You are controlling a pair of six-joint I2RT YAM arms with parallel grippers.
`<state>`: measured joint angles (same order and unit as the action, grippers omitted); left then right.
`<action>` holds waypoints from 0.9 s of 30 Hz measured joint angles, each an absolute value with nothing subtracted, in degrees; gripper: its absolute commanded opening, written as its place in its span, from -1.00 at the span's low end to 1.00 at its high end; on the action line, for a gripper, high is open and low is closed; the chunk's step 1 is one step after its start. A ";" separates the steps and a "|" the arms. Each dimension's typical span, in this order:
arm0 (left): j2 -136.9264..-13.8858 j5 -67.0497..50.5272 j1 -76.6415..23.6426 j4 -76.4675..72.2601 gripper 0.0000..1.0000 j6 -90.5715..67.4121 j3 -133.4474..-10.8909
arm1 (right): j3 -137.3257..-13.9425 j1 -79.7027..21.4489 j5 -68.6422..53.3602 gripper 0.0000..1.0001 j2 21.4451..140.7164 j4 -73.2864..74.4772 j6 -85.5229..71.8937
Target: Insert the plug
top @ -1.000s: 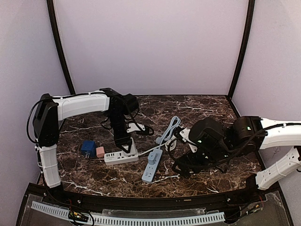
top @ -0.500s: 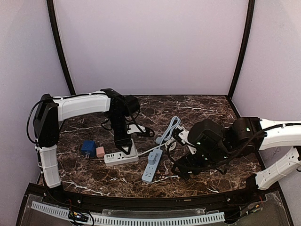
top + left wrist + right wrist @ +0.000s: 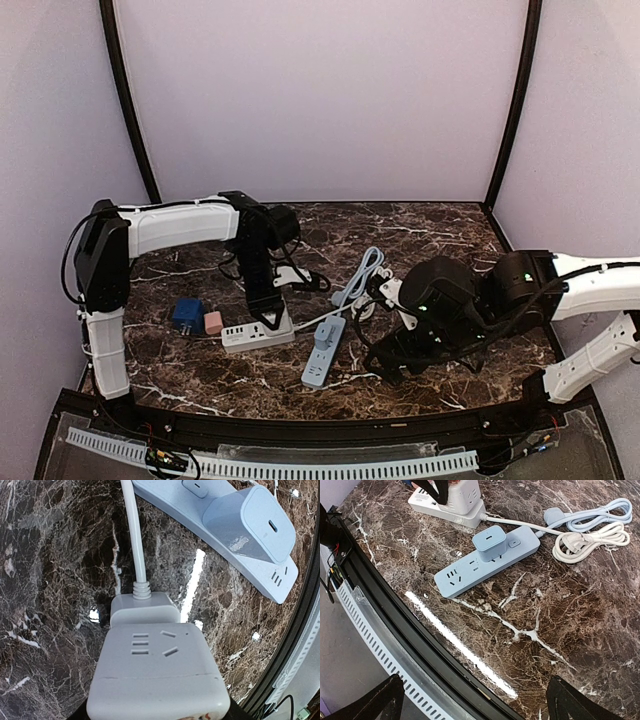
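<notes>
White cube-shaped plastic plug (image 3: 465, 495) sits on top of a long white plastic power strip (image 3: 240, 336), pinched between the black fingers of the left gripper (image 3: 268, 315), whose jaws are pressed against the cube's sides. Whether its prongs are fully home cannot be told.

Nearest the arms, the right gripper (image 3: 475, 680) hangs over the near part of the dark brown marble-patterned table (image 3: 560, 610), its jaws spread wide with nothing between them. Just left of it lies a pale blue plastic power strip (image 3: 465, 572), set at an angle, with a pale blue square charger (image 3: 489, 544) standing in one of its sockets, next to the strip's button.

Farther in, the white strip lies near the blue one's far end but apart from it. Its white cable leaves from the end below the plug. Left of the white strip, a small dark blue block (image 3: 186, 314) and a small pink block (image 3: 213, 322) rest side by side. Behind both strips, a coiled white cord (image 3: 590, 540) and a coiled pale blue cord (image 3: 600, 512) lie bundled close together.
</notes>
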<state>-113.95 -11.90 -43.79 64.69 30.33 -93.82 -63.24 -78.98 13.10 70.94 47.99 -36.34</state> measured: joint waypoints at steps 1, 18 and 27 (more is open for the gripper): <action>-114.06 -11.79 -43.86 64.60 -0.98 30.02 -93.82 | -63.24 -79.05 13.10 0.97 70.94 47.99 -36.45; -114.32 -8.67 -45.56 64.36 -0.98 28.25 -94.02 | -62.81 -79.88 13.39 0.97 70.94 47.94 -37.69; -114.32 -6.94 -46.65 63.09 -0.99 27.18 -93.03 | -62.22 -79.88 13.54 0.97 70.94 47.88 -38.24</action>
